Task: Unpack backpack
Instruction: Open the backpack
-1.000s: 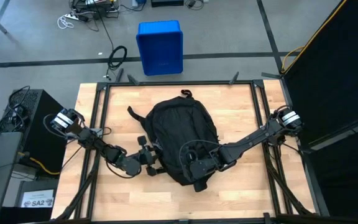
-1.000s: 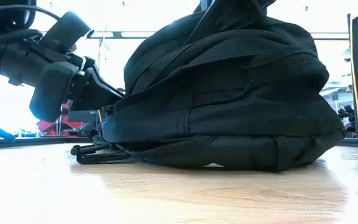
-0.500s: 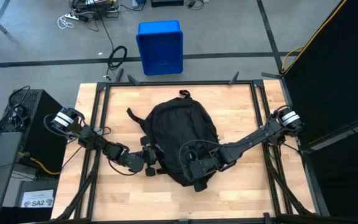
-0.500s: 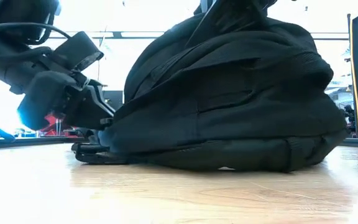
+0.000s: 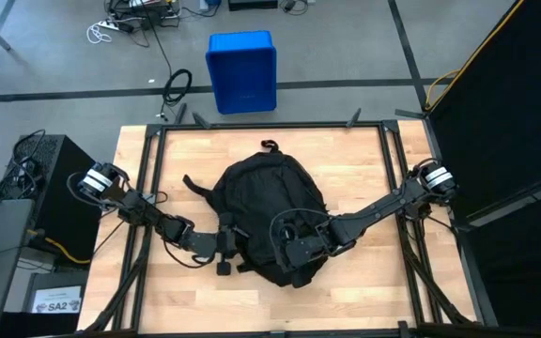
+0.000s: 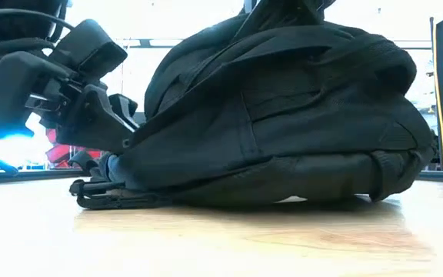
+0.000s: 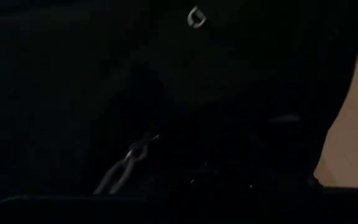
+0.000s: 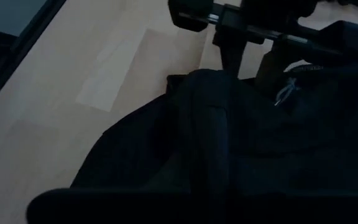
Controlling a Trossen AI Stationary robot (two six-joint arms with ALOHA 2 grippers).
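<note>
The big black backpack [image 5: 269,214] lies flat in the middle of the table, with its top loop [image 5: 269,145] toward the far edge. In the low view the backpack [image 6: 283,115] rests on its broad underside, and a strap buckle [image 6: 98,196] lies on the wood. My left gripper [image 5: 225,246] is at the backpack's left near side, holding its edge. My right gripper [image 5: 294,253] sits on top of the backpack's near end. A zipper pull [image 8: 284,90] shows in the right wrist view. My left gripper takes the backpack's left near edge [image 8: 247,78] between its two fingers [image 8: 230,59], which stand a little apart around a thick fold. It comes level from the table's left side [image 6: 125,138]. The backpack stays on the table.
A blue bin [image 5: 242,70] stands on the floor beyond the far edge. Black frame rails [image 5: 153,188] run along the table's left and right sides. Bare wood [image 5: 374,169] lies to the right of the backpack and along the near edge [image 5: 270,310].
My left gripper has moved toward the near edge along the backpack's left side. The backpack has slid a little toward the left, its top loop and left strap shifting with it. In the low view its strap buckle has slid left on the wood.
</note>
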